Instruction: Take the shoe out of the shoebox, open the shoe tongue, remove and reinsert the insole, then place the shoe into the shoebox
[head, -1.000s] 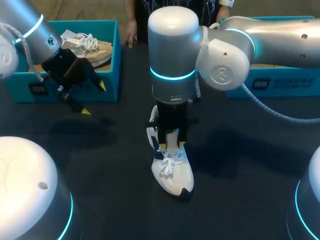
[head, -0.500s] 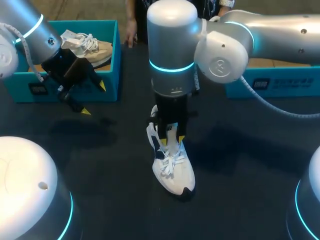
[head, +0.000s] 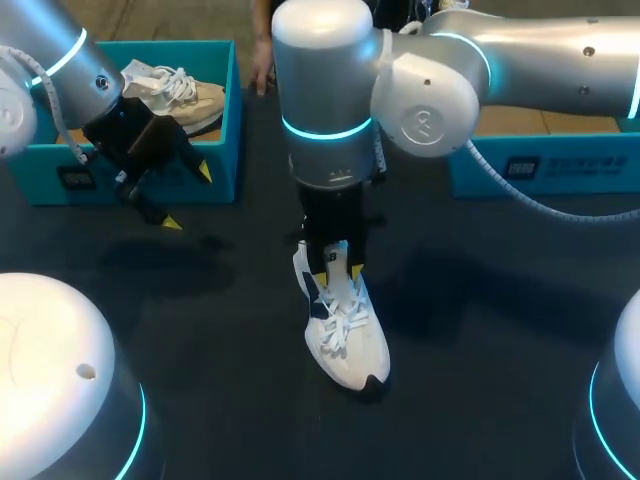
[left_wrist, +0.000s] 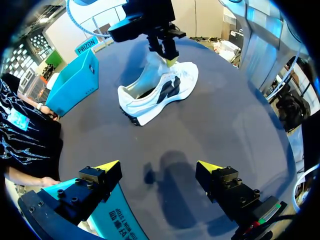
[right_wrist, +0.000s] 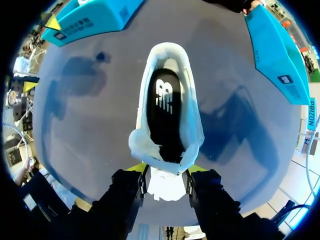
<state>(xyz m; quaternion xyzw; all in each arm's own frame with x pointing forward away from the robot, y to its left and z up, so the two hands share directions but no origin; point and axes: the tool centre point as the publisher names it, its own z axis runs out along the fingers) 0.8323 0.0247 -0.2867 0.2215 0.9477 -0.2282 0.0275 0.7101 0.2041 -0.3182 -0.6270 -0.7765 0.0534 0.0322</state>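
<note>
A white shoe (head: 347, 338) with a black insole (right_wrist: 162, 107) lies on the dark table, toe toward the near edge. My right gripper (head: 338, 270) comes down over its laces and is shut on the white tongue (right_wrist: 163, 184), which is folded back from the opening. My left gripper (head: 187, 197) hangs open and empty in front of the left teal shoebox (head: 228, 130). From the left wrist view the shoe (left_wrist: 160, 87) lies well ahead of that gripper (left_wrist: 159, 166), with the right gripper (left_wrist: 167, 54) at its tongue.
A beige shoe (head: 185, 95) sits in the left shoebox. A second teal shoebox (head: 540, 165) stands at the back right, under my right arm. A person's hand (head: 262, 72) rests at the far edge beside the left box.
My right arm has shifted left and drawn the tongue back toward the heel. The shoe and my left arm stay where they were.
</note>
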